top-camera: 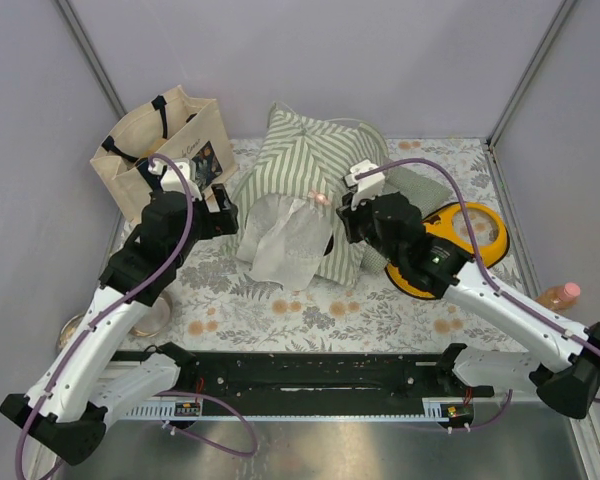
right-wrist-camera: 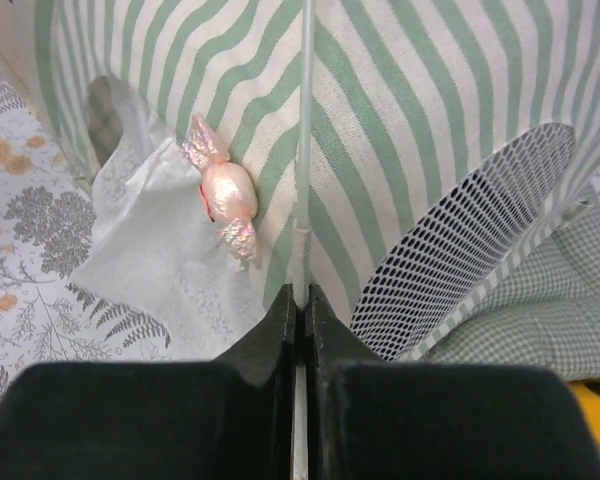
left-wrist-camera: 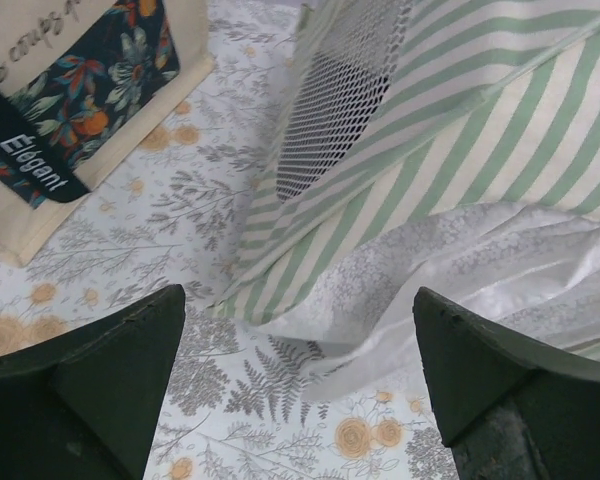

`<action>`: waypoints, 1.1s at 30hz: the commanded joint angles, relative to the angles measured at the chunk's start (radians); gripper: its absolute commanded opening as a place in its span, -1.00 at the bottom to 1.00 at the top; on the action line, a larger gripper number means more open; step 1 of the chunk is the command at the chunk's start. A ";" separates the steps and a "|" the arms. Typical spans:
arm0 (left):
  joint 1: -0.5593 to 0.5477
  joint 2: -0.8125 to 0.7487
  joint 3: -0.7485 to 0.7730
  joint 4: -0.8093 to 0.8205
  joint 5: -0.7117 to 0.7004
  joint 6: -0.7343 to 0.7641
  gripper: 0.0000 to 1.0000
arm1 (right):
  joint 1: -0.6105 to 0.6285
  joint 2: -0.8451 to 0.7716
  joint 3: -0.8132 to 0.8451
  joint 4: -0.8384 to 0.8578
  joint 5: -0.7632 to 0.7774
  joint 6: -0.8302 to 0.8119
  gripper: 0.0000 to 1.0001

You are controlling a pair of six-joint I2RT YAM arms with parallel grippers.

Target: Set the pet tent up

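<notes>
The pet tent (top-camera: 310, 170) stands at the back middle of the table, green-and-white striped, with white lacy door flaps (top-camera: 288, 238) hanging at its front. My right gripper (right-wrist-camera: 302, 292) is shut on a thin white tent pole (right-wrist-camera: 304, 120) that runs up the striped wall beside a mesh panel (right-wrist-camera: 460, 250); a pink candy-shaped ornament (right-wrist-camera: 224, 190) sits on the flap. My left gripper (left-wrist-camera: 298, 385) is open and empty over the floral cloth, just in front of the tent's left corner with its own mesh panel (left-wrist-camera: 342, 90).
A beige canvas tote bag (top-camera: 165, 150) stands at the back left, close to my left gripper. A green checked cushion (right-wrist-camera: 540, 320) lies beside the tent on the right. A yellow round object (top-camera: 450, 250) lies under my right arm. A pink-capped bottle (top-camera: 560, 296) is at the right edge.
</notes>
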 commanded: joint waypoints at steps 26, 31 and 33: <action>0.063 0.091 -0.414 0.528 0.596 -0.257 0.57 | -0.023 0.066 -0.166 0.189 -0.503 0.215 0.28; -0.069 0.151 -0.489 0.628 0.459 -0.250 0.61 | -0.002 0.209 -0.199 0.334 -0.439 0.252 0.34; -0.091 0.195 -0.480 0.610 0.384 -0.239 0.59 | -0.003 0.256 -0.202 0.377 -0.413 0.255 0.32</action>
